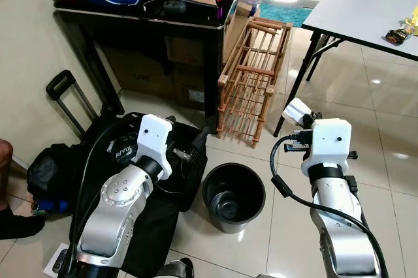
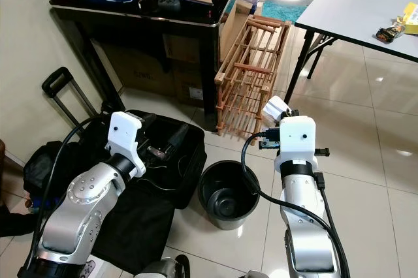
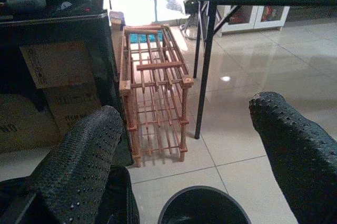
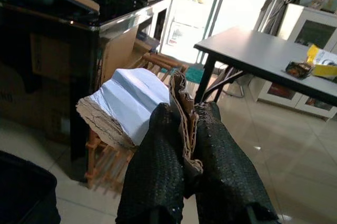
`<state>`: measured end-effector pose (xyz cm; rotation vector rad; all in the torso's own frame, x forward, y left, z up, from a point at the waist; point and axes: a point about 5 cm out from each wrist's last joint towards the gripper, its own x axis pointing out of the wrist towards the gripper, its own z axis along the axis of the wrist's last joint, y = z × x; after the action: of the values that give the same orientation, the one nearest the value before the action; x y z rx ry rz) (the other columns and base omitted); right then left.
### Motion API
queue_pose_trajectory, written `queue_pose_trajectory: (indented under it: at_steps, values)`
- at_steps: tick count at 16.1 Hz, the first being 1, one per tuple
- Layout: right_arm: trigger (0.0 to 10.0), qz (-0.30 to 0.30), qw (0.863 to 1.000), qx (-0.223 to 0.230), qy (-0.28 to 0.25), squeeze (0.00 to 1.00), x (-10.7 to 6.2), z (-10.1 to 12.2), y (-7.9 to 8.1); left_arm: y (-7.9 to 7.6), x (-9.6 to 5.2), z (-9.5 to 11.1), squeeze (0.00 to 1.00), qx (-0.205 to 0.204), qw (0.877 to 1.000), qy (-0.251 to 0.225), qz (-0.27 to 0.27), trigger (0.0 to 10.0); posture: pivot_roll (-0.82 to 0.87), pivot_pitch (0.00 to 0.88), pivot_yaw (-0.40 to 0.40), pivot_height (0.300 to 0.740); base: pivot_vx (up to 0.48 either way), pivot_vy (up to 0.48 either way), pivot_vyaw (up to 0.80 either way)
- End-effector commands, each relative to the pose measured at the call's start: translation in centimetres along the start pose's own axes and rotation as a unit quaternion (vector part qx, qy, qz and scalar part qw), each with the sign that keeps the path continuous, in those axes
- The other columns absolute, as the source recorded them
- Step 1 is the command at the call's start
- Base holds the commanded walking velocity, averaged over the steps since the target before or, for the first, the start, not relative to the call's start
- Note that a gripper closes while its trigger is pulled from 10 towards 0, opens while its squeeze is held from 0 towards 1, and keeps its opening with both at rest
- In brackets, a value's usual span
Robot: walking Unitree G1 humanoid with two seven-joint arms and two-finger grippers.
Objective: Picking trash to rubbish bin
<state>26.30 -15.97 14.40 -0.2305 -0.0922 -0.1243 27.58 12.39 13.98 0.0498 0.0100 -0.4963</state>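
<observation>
A black round rubbish bin [image 1: 233,196] stands on the tiled floor between my two arms, with only a dark liner visible inside. My right gripper [image 4: 184,176] is shut on a crumpled piece of white and brown paper trash [image 4: 129,105]. That paper trash [image 1: 297,111] is held up to the right of the bin and a little beyond it. My left gripper [image 3: 184,150] is open with nothing between its fingers [image 3: 84,155], hovering left of the bin over a black bag [image 1: 124,141].
A wooden slatted rack [image 1: 251,82] leans beside a black cabinet [image 1: 150,36] behind the bin. A grey table [image 1: 366,10] with small wrappers stands at the back right. Black bags and a suitcase handle [image 1: 65,95] lie at the left. A person's foot [image 1: 13,222] is at the far left.
</observation>
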Motion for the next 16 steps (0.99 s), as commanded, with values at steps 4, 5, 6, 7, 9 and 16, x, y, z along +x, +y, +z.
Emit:
queue_pose_trajectory:
  at_steps: [4,5,6,7,9,16]
  values:
    - [10.0,0.001,1.0,0.005,0.012,0.0,0.2,-0.6,0.5,0.1,-0.3,-2.1,0.0,0.002,0.999,0.034,-0.001,10.0,0.0,0.141,0.024,0.74,0.0,0.0,0.73]
    - [10.0,-0.002,1.0,0.006,0.017,0.0,0.4,-0.9,0.5,0.4,-0.5,-3.0,0.0,-0.007,0.999,0.047,0.007,10.0,0.0,0.145,0.024,0.74,0.0,0.0,0.0]
    - [10.0,-0.005,1.0,0.006,0.022,0.0,0.7,-1.2,0.5,0.6,-0.6,-3.7,0.0,-0.01,0.998,0.056,0.014,10.0,0.0,0.149,0.023,0.74,0.0,0.0,0.0]
    - [10.0,-0.01,1.0,0.006,0.029,0.0,0.8,-1.6,0.4,0.8,-0.8,-4.4,0.0,-0.02,0.997,0.066,0.023,10.0,0.0,0.154,0.024,0.74,0.0,0.0,0.0]
    - [10.0,-0.014,0.999,0.001,0.04,0.0,0.9,-2.4,0.2,1.0,-1.0,-5.1,0.0,-0.022,0.996,0.077,0.03,10.0,0.0,0.169,0.023,0.74,0.0,0.0,0.0]
    - [10.0,-0.034,0.994,0.017,0.099,0.0,-0.1,-4.9,0.2,-0.6,-1.8,-7.4,0.0,-0.017,0.992,0.122,-0.017,10.0,0.01,0.241,0.028,0.74,0.0,0.0,0.0]
